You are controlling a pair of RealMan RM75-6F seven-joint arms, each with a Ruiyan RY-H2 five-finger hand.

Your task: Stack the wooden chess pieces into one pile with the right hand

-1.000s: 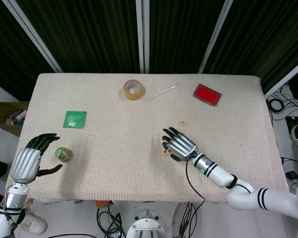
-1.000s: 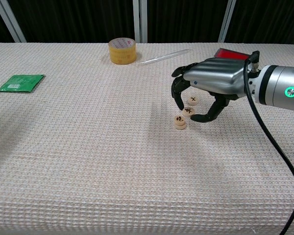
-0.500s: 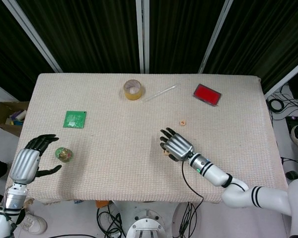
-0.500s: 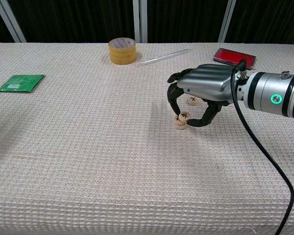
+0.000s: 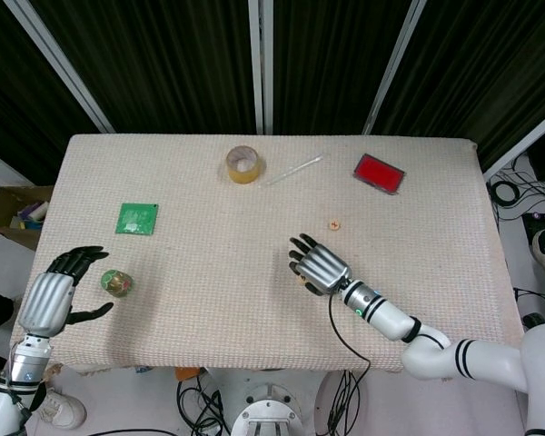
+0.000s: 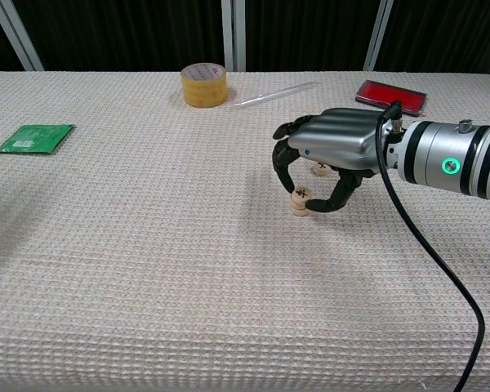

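Bare cloth (image 6: 188,269) surrounds right robot hand (image 6: 331,151) pinching stacked chess piece (image 6: 300,195)

1. Table (image 5: 209,272): tape roll (image 5: 242,164) at the far edge, pipette (image 5: 295,169) just right of it, flat case (image 5: 379,173) further right.
2. Packet (image 5: 137,218) lies left; ball (image 5: 116,282) nearer, beside the left hand (image 5: 50,300).
3. Right hand (image 6: 327,155) over two stacked chess pieces (image 6: 300,200); a third piece (image 6: 319,168) lies behind.

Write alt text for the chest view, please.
The right hand holds a wooden chess piece on top of another, a third piece behind; a tape roll, red case and green packet lie farther off.
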